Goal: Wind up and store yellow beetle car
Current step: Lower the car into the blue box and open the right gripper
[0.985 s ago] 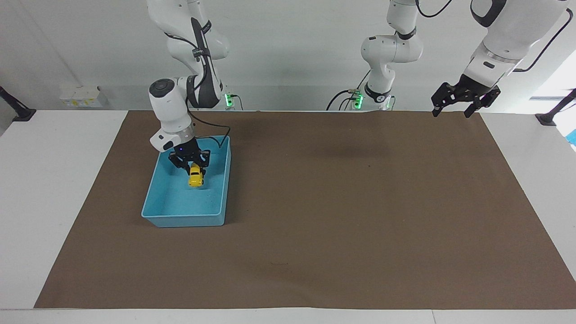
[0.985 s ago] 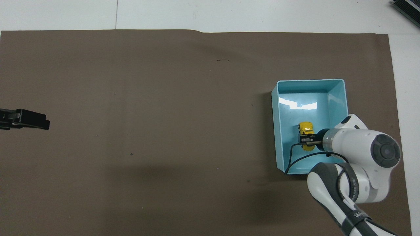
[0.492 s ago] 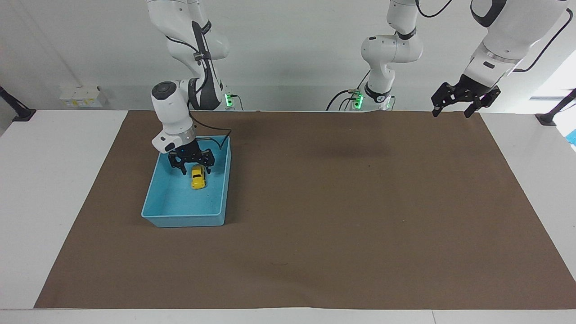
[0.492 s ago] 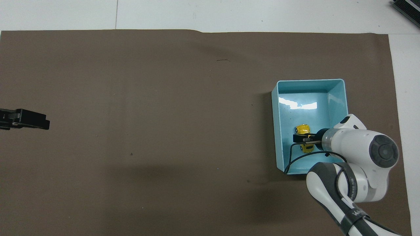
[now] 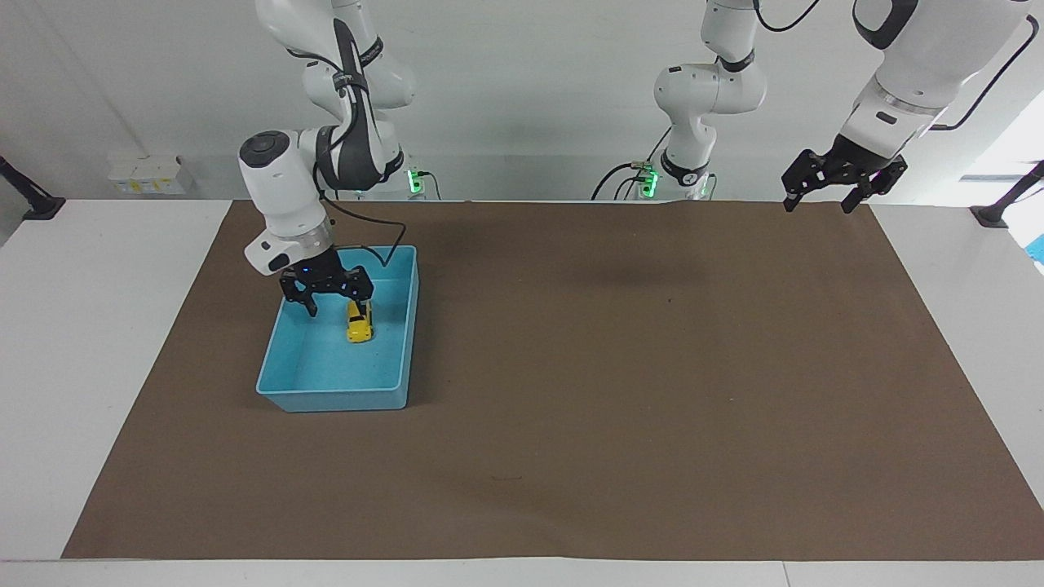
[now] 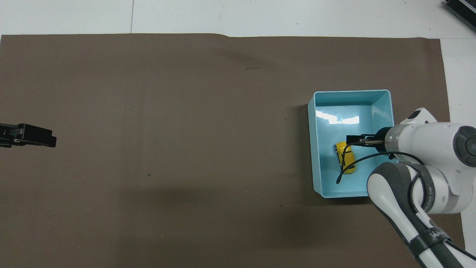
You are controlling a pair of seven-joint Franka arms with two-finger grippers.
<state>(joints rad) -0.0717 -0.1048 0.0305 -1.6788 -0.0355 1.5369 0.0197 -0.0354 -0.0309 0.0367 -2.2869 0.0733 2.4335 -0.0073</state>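
Up above the bin, the right gripper point(image 5: 326, 292) hung with its fingers spread wide and nothing between them, lifted clear of the toy and set about midway along the blue bin point(image 5: 277, 381). One finger crossed in front of the car as seen from across the table, yet it did not close on anything. A black cable looped from the wrist down over the bin.

The yellow beetle car point(image 5: 359, 324) lay on the bin's floor, in the half nearer the robots and closer to the bin wall that faces the table's middle. Its long axis ran roughly along the bin's length, from the robots' end outward, slightly slanted. From overhead the car point(image 6: 346, 162) showed a dark spot at its end farther from the robots; which end was the nose I could not tell.

The bin sat on the brown mat point(image 5: 620, 391) toward the right arm's end of the table.

The left gripper point(image 5: 844, 183) waited in the air over the mat's side at the left arm's end, fingers apart and empty.
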